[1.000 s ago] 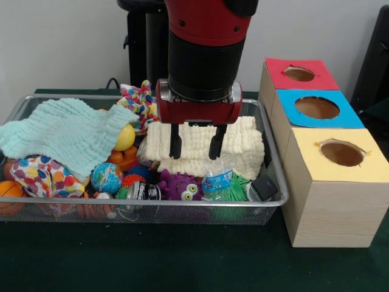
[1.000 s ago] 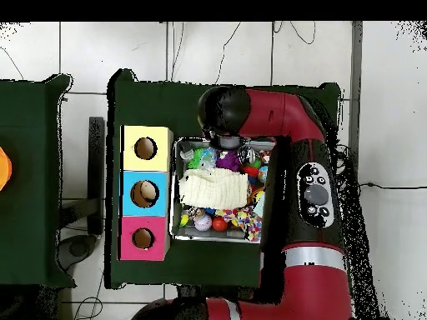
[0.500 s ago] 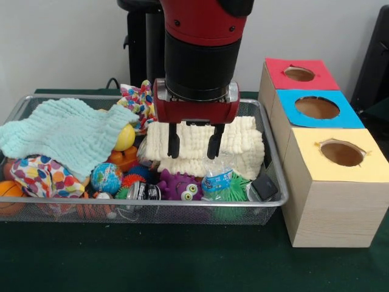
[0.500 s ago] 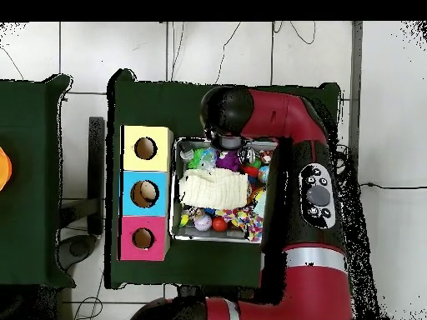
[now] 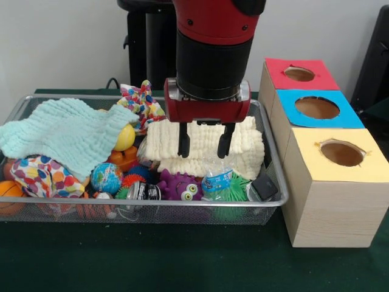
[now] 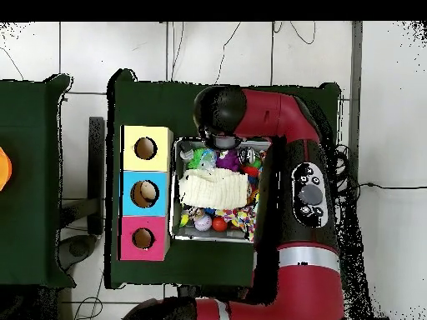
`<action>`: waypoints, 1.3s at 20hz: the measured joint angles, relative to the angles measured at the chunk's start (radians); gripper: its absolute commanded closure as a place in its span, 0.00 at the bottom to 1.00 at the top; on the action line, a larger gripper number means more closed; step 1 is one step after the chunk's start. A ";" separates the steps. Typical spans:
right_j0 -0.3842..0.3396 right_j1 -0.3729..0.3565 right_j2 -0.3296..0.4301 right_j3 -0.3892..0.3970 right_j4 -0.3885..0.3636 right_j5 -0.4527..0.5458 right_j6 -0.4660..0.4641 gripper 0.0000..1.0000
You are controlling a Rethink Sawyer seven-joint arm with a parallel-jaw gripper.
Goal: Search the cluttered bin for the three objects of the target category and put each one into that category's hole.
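Observation:
The silver wire mesh bin (image 5: 182, 210) holds many toys and cloths; it also shows in the overhead view (image 6: 177, 192). My gripper (image 5: 204, 145) hangs open and empty above the toys in front of a folded cream towel (image 5: 243, 146) in the right part of the bin. In front of the towel lie a purple monster toy (image 5: 180, 186), a small water bottle (image 5: 216, 179) and a green spiky ball (image 5: 236, 190). A mint cloth (image 5: 61, 134) covers the left part, beside a yellow ball (image 5: 125, 137), a globe ball (image 5: 106, 177) and a polka-dot fabric toy (image 5: 36, 176).
Three pale wooden boxes stand right of the bin, with a red top (image 5: 299, 74), a blue top (image 5: 317, 108) and a yellow top (image 5: 341, 153), each with a round hole. A star-shaped fabric toy (image 5: 141, 101) lies at the bin's back. The arm (image 6: 304, 192) hides part of the bin from overhead.
My gripper has shifted a little to the right over the bin's front edge, still open. Nothing in the bin has moved.

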 measured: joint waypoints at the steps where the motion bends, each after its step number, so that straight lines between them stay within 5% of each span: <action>1: 0.002 0.000 0.000 0.000 0.001 0.000 0.000 0.00; 26: 0.047 0.086 -0.007 -0.001 0.036 -0.056 0.000 0.00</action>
